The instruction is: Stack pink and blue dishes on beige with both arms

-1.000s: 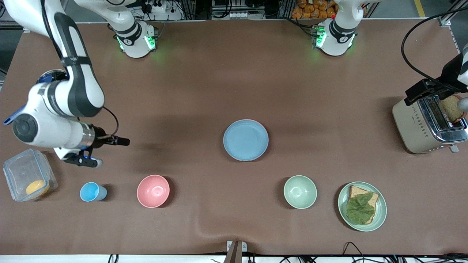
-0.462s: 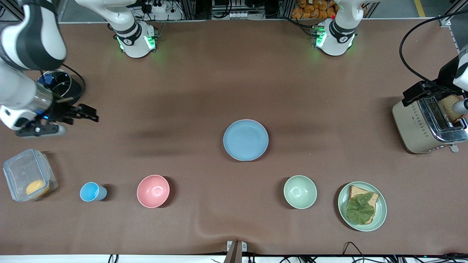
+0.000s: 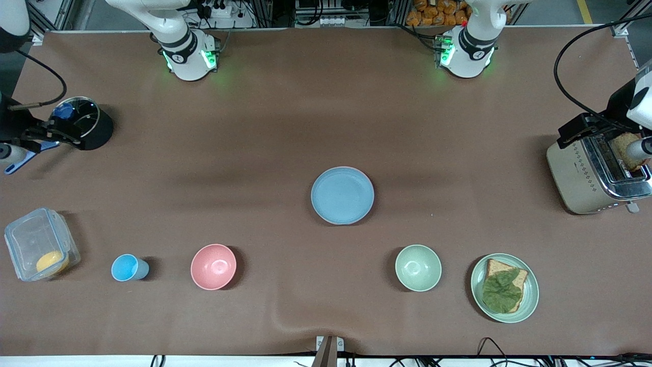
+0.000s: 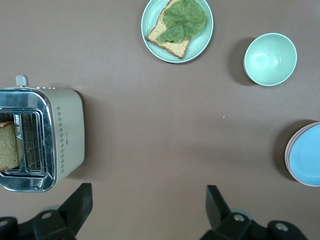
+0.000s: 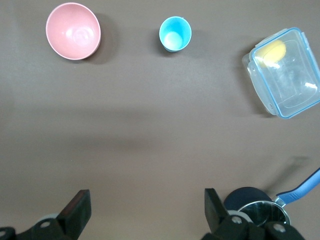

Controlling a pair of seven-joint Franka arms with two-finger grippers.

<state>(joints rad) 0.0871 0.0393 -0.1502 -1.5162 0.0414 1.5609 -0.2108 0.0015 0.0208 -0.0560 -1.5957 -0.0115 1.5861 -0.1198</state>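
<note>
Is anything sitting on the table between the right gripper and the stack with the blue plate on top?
Nothing visible. The right gripper is open over the pot at its arm's end of the table, and only bare tabletop lies between it and the blue plate, a pink rim showing beneath it.

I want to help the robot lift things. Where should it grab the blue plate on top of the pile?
Probably by its rim. The blue plate lies flat on top of a pink plate, whose edge peeks out underneath. Coming down from above, a hand could pinch the blue plate's raised edge, one finger inside and one outside, since its middle is too wide and flat.
</note>
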